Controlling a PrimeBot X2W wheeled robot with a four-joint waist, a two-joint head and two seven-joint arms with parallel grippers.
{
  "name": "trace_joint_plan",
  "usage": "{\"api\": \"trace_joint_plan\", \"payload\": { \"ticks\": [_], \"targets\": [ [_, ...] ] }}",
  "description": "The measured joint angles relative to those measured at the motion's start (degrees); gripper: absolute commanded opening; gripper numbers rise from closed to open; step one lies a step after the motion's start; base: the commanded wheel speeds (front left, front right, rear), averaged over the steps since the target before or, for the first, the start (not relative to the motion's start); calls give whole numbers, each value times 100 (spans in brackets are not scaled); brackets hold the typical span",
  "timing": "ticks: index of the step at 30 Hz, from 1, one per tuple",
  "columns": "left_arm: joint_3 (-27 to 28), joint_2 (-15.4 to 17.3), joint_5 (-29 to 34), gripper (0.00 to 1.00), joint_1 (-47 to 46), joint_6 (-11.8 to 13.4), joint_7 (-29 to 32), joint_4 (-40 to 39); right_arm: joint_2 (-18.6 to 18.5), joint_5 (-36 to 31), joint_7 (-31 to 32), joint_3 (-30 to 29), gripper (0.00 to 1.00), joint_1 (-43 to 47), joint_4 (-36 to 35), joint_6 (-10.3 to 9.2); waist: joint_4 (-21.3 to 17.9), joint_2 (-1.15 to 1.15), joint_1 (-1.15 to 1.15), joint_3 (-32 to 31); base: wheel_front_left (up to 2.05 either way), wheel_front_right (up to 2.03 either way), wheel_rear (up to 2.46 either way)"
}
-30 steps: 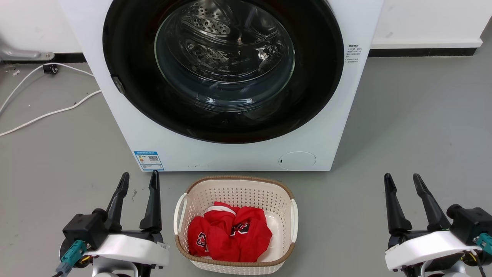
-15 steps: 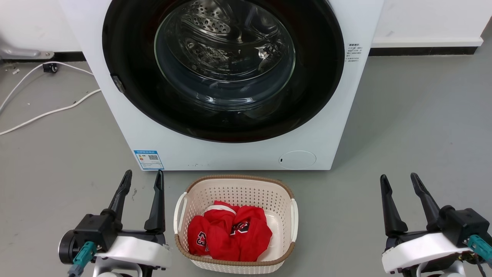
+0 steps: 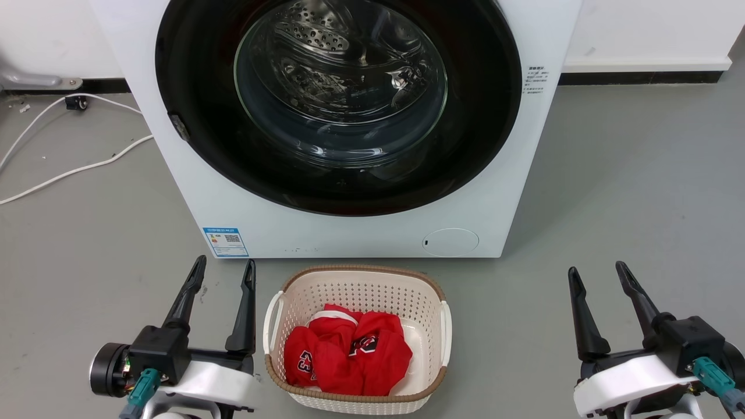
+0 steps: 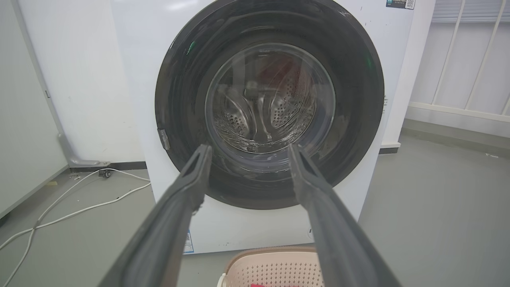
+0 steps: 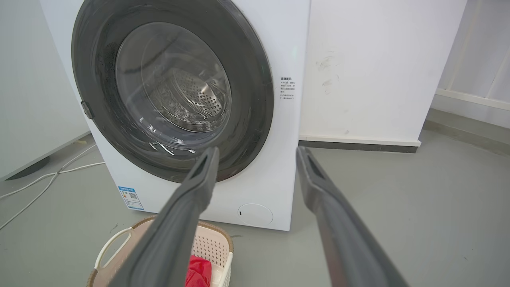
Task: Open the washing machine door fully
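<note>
Your washing machine door (image 3: 477, 145) sits closed at 12 o'clock; left gripper (image 3: 226, 262) at 7, right gripper (image 3: 596, 267) at 5, both spread wide and empty.

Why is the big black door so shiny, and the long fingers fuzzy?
Head view: the glossy round black washing machine door mirrors light as white streaks on its glass. Left wrist view: the left gripper, close to the lens, looks blurred.

Probably a bare test room or lab set up for laundry: 1 white washing machine (image 3: 512, 192) against plain white walls (image 3: 640, 29), a grey floor (image 3: 640, 174), loose cables (image 3: 75, 171) far left, and a basket (image 3: 361, 272) of red clothes (image 3: 349, 355) nearby.
</note>
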Motion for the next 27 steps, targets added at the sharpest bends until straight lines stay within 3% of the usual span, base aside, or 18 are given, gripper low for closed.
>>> {"api": "trace_joint_plan", "payload": {
  "ticks": [16,17,18,19,23,25,27],
  "targets": [
    [30,-42,118,100,7,-1,-24,69,1,-47,-48,0,100,1,65,0,5,0,0,13,0,0,0],
    [32,-43,116,100,7,-1,-24,73,1,-18,-48,3,69,1,74,0,5,0,0,11,0,0,0],
    [31,-44,113,100,7,-1,-24,74,2,20,-51,2,15,1,78,0,5,0,0,10,0,0,0],
    [33,-45,112,100,7,-1,-24,74,2,63,-56,7,0,1,81,0,5,0,0,10,0,0,0],
    [29,-52,108,100,8,-1,-24,76,2,467,-149,38,0,1,110,0,4,0,0,14,0,0,0],
    [31,-54,96,100,8,-1,-24,77,2,1444,-264,87,0,-1,163,0,3,0,0,21,0,0,0],
    [34,-55,71,100,8,-1,-24,77,2,2910,-398,238,0,-4,254,-1,1,0,0,30,0,0,0]
  ]
}}
